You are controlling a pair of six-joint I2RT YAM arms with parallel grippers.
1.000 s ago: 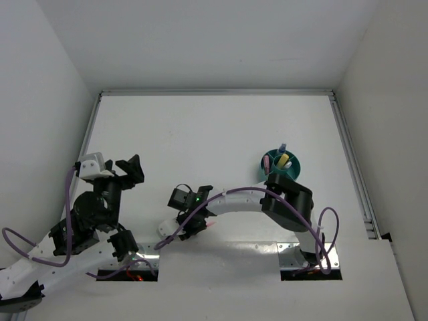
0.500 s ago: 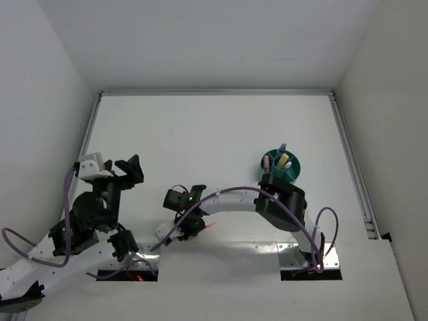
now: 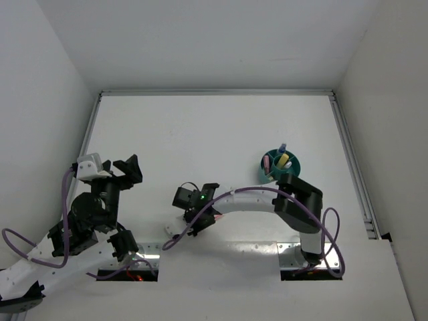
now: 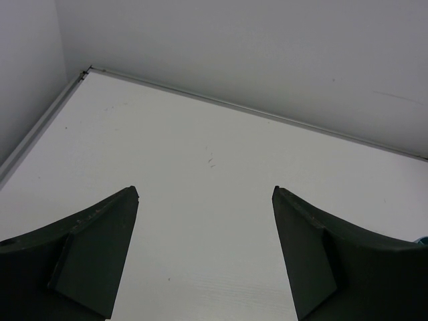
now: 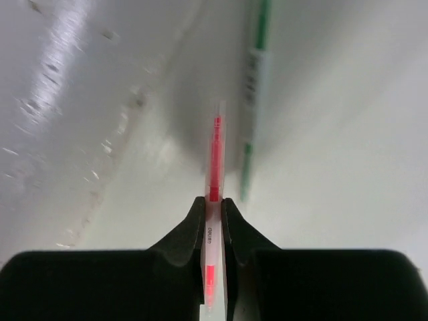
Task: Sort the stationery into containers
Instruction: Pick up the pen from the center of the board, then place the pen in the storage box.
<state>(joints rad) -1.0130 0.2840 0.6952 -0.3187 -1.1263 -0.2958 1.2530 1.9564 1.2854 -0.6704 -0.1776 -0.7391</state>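
Thin pink pen (image 5: 215, 167), clear-bodied with a red core, runs up from the bottom centre of the right wrist view. The right pincer (image 5: 213, 207) is clenched on it, fingers pinching the barrel from both sides. A soft shadow under the pen suggests its far end is off the white counter (image 5: 348, 134), though that is hard to confirm. Just beyond and slightly right lies the thin green pen (image 5: 254, 87), flat on the counter and almost parallel, near the pink one but apart from it.

In the overhead view this grasp sits low and centre. The teal cup (image 3: 291, 172) stands to the right of centre, with a yellow marker (image 3: 283, 159) and other pieces upright inside. At left, the left pincer (image 4: 204, 192) is released, its fingers spread wide over bare counter, holding nothing.

The step in hand appears to be carrying the pink pen to the cup. To do it well, lift clear of the green pen first, tip the pen towards vertical, aim for a free divider section, and release only once the tip is inside the rim.
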